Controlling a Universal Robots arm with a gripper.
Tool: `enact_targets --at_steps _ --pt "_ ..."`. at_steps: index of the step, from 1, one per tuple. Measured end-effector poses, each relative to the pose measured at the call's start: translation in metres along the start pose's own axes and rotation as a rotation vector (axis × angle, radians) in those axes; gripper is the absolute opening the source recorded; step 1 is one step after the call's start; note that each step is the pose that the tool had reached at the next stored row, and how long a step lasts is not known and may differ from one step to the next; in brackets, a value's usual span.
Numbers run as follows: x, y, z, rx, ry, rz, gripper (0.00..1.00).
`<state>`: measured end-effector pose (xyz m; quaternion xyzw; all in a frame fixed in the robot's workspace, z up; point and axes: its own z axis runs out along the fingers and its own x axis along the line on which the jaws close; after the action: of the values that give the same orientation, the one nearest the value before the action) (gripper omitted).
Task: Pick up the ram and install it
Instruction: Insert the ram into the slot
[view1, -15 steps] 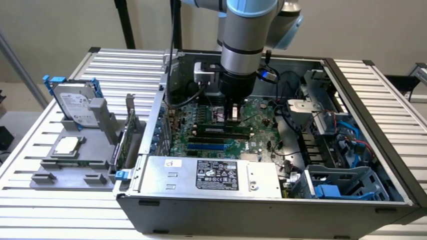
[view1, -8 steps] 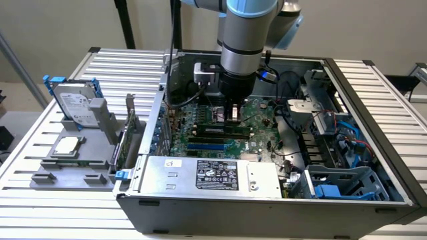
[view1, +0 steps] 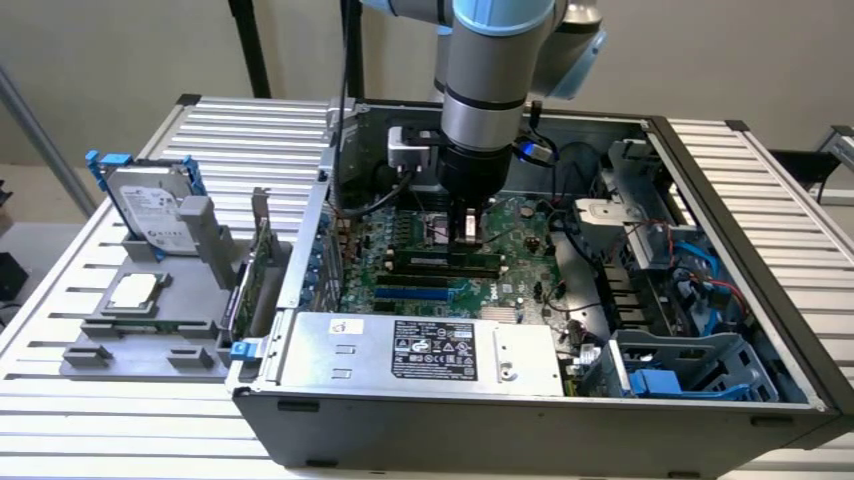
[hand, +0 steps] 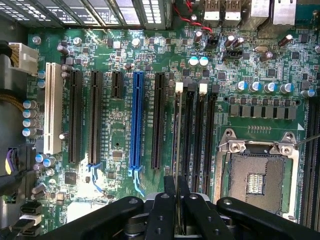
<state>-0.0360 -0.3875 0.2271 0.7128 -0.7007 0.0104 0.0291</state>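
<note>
One arm was held vertically inside the computer case (view1: 747, 330), its gripper (hand: 177, 187) pinched on the ram (hand: 177, 150), which was held edge-on over a memory slot (hand: 190, 135) of the motherboard (hand: 120, 45).

Bright, even light; glare on the white slatted table (view1: 747, 190), case interior shadowed.

The power supply (view1: 424, 352) bore a white sticker and a dark label with certification marks; none was legible.
</note>
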Motion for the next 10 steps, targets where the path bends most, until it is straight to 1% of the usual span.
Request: enact_targets --at_steps 10 --pt "-0.0001 -0.0001 0.0017 0.0002 0.0002 -0.003 0.14"
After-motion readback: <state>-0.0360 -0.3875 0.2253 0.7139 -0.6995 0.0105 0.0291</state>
